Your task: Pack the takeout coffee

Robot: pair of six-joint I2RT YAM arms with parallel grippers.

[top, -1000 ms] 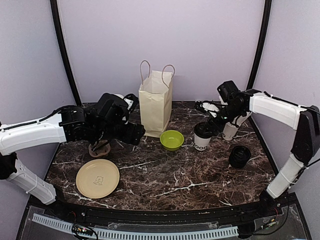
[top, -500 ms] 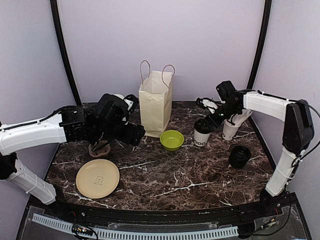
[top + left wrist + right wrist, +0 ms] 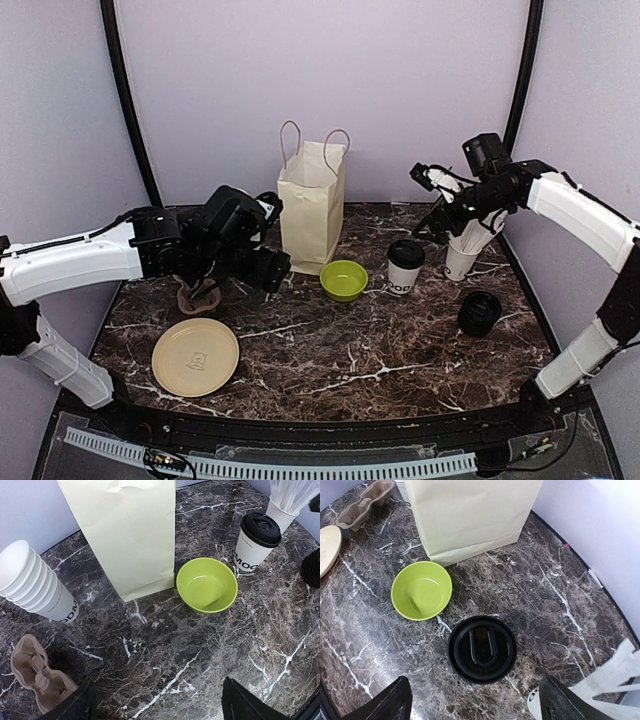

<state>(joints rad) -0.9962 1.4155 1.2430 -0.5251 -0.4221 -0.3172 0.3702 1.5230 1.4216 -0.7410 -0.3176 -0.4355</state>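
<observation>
The takeout coffee (image 3: 405,266), a white cup with dark lettering and a black lid, stands upright on the marble table right of the green bowl. It also shows in the left wrist view (image 3: 256,542), and its lid shows from above in the right wrist view (image 3: 481,648). The tall paper bag (image 3: 312,205) stands open at the back, left of the cup. My right gripper (image 3: 442,212) hangs open above and right of the cup, empty (image 3: 475,705). My left gripper (image 3: 268,268) is open and empty, high above the table beside the bag's left front (image 3: 160,710).
A green bowl (image 3: 343,279) sits between bag and cup. A white cup of straws (image 3: 462,255) stands right of the coffee, and a black stack (image 3: 479,312) lies in front of it. A brown cup carrier (image 3: 198,296), a tan plate (image 3: 195,356) and stacked lidless cups (image 3: 35,587) are at the left.
My right gripper has risen from beside the coffee cup and drawn back to the right; the cup stays standing. The left arm has shifted slightly right.
</observation>
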